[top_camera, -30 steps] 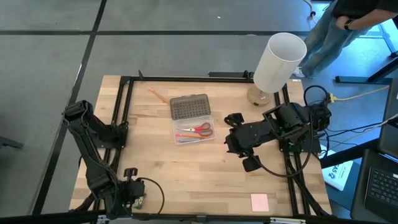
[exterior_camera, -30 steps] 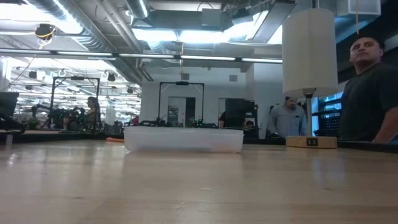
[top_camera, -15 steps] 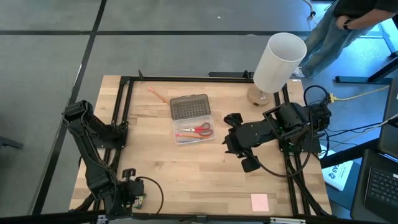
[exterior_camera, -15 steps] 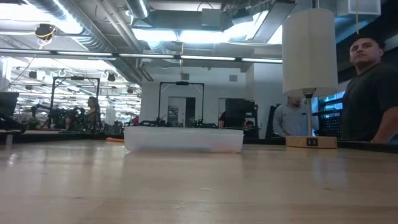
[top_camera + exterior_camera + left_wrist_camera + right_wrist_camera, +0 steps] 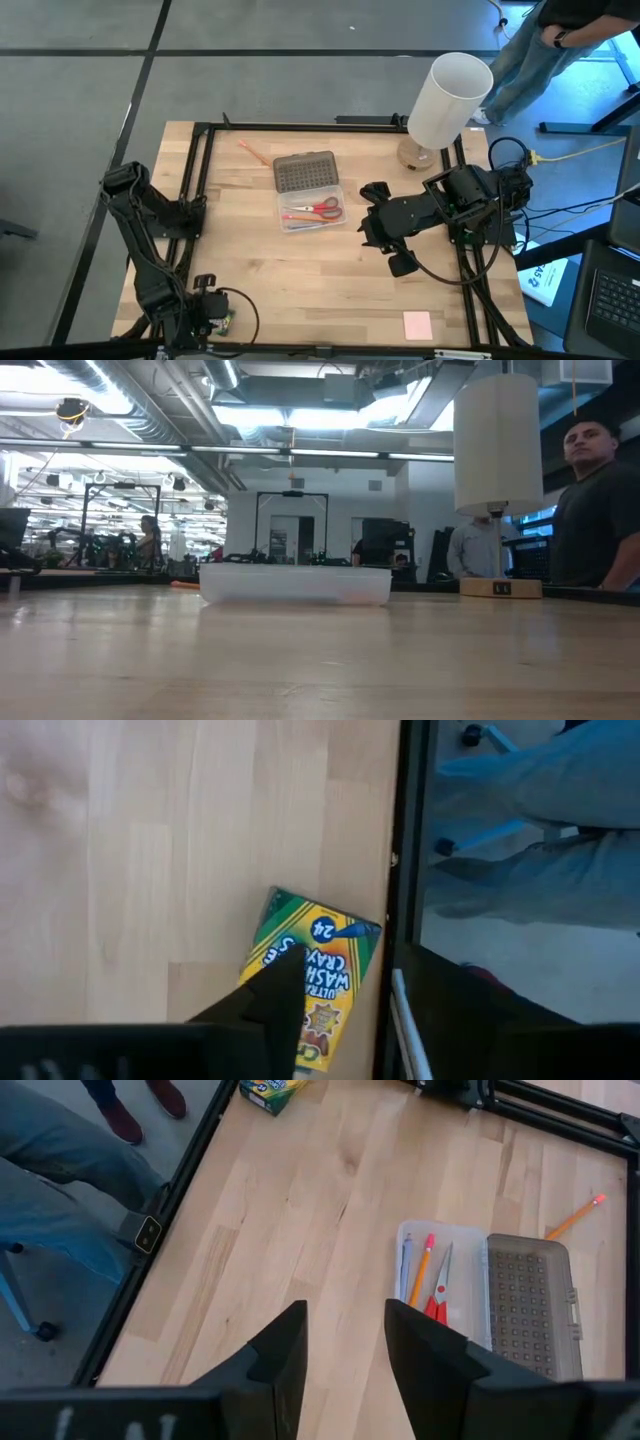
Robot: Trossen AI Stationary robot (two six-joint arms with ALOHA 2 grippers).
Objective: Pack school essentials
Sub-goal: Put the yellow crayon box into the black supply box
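The green-and-yellow crayon box (image 5: pixel 318 970) lies flat on the table at its near left corner, beside the black frame rail (image 5: pixel 408 830). My left gripper (image 5: pixel 350 965) points down over it, open, one finger on each side. The box also shows in the high view (image 5: pixel 229 322), next to that gripper (image 5: pixel 210 316). The clear case (image 5: pixel 312 212) holds red-handled scissors (image 5: pixel 440 1295), an orange pencil (image 5: pixel 421 1270) and a blue pen (image 5: pixel 405 1268). Its grey dotted lid (image 5: pixel 306 171) lies open behind it. My right gripper (image 5: pixel 398 262) hangs open high above the table, right of the case. My left gripper: one finger (image 5: pixel 268 1010) stands in front of the crayon box's lower end, and I cannot tell whether it touches the box. The other finger stands clear of the box, beyond its edge by the rail.
A second orange pencil (image 5: pixel 253 153) lies at the far left. A pink square pad (image 5: pixel 417 324) lies at the near right. A tall white cylinder (image 5: pixel 450 100) stands on a wooden base at the far right. People stand beyond the table's right and far sides (image 5: pixel 598 510).
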